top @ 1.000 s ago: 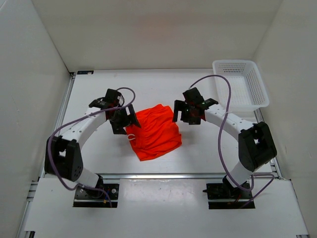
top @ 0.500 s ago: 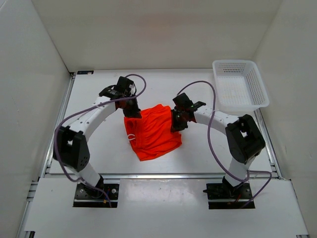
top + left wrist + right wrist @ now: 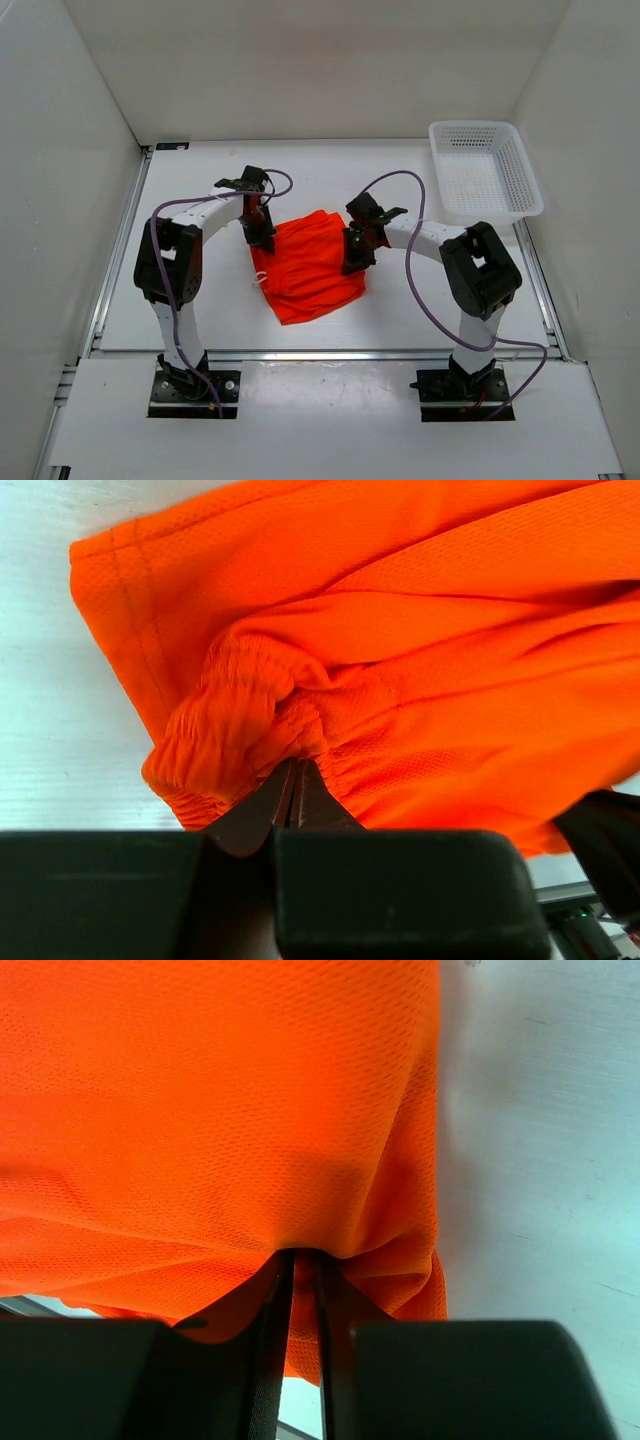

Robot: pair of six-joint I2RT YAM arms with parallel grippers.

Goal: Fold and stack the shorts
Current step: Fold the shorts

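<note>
Top view: shows the shorts bunched flat on the white table at the centre of the frame, with a white drawstring loop poking out at their left edge. Finds the left gripper down on the upper-left corner of the fabric and the right gripper down on its right edge, arms arching in from both sides. Places a white mesh basket in the upper right, well apart from the cloth.

Left wrist view: shows the fingers pressed together at lower centre, pinching a gathered, ribbed fold of the shorts, probably the waistband; bare table at left.

Right wrist view: shows the fingers nearly together at lower centre, nipping a thin fold of orange mesh; bare table at right.
</note>
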